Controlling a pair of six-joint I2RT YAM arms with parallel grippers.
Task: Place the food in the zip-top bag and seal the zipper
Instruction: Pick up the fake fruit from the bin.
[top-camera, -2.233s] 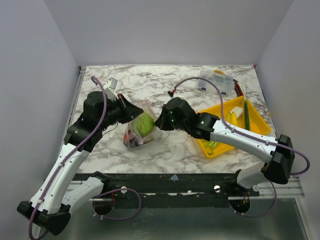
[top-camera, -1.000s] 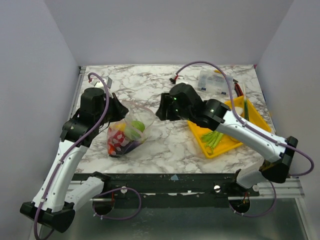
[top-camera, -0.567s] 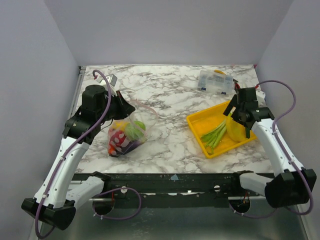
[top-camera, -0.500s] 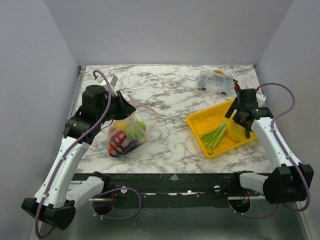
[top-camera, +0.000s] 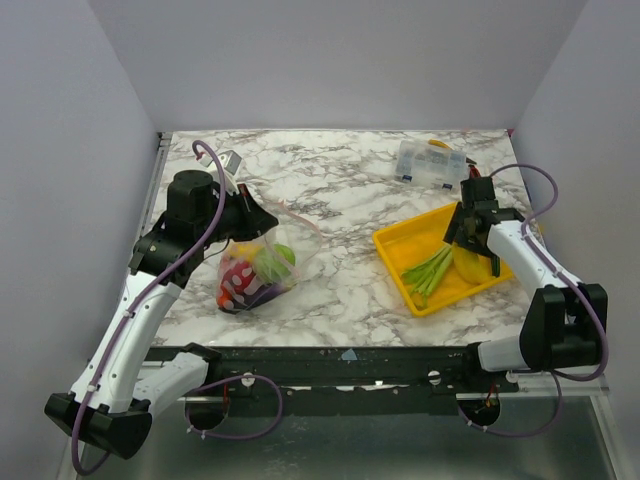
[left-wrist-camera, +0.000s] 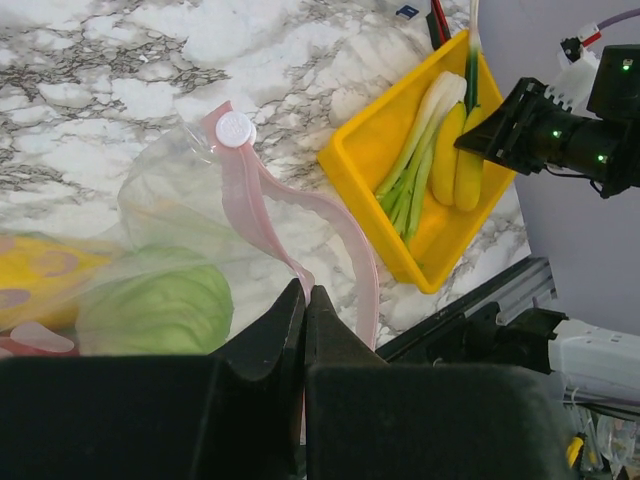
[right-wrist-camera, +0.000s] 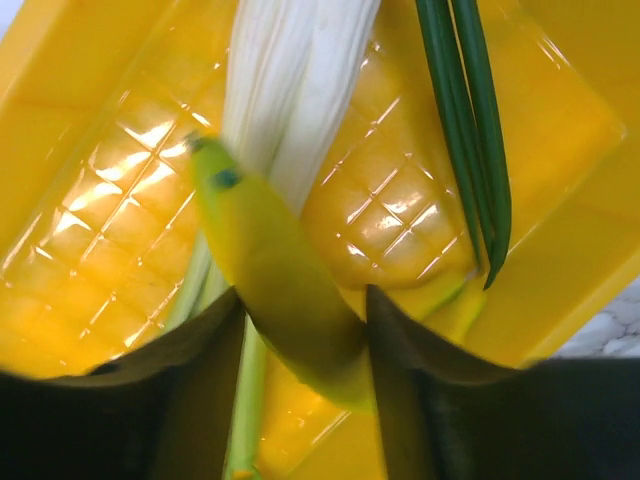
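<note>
On the marble desk (top-camera: 350, 190), the clear zip-top bag (left-wrist-camera: 165, 200) lies at the left with a round green food (left-wrist-camera: 160, 305) inside. Its pink zipper (left-wrist-camera: 262, 215) is pinched in the clenched left tool (left-wrist-camera: 305, 300). Over the yellow tray (top-camera: 400, 243), the right tool (right-wrist-camera: 302, 295) grasps a banana (right-wrist-camera: 270, 270).

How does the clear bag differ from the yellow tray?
The bag is clear and crumpled; the tray is opaque yellow with straight sides. The bag holds a round green vegetable; the tray holds long stalks and a banana. The left fingers pinch the bag's pink strip; nothing grips the tray. Both contain food.
</note>
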